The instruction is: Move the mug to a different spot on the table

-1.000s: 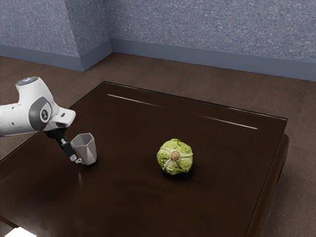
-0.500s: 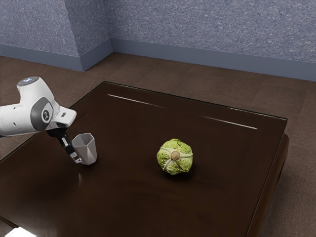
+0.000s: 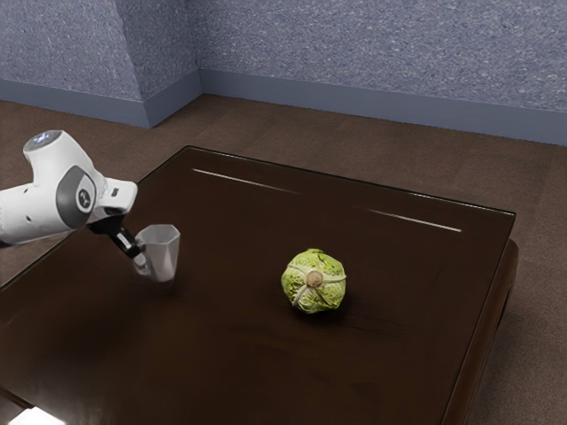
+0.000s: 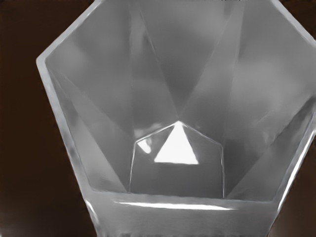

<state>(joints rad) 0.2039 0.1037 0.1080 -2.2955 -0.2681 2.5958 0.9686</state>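
A grey faceted mug (image 3: 163,251) hangs just above the dark wooden table (image 3: 266,363), near its edge at the exterior view's left. My gripper (image 3: 140,254) holds it by the side facing the arm and is shut on it. The mug stands roughly upright, with its mouth up. In the wrist view I look straight down into the mug (image 4: 177,98), with its angular rim around a pale bottom and the dark table (image 4: 19,148) beside it.
A green cabbage (image 3: 314,281) lies on the table toward the exterior view's right of the mug, a good distance away. The tabletop stretches far behind and in front of it. Brown floor and a blue-grey wall surround the table.
The mug has risen off the table with my gripper and shifted slightly away from the front edge. The cabbage has not moved.
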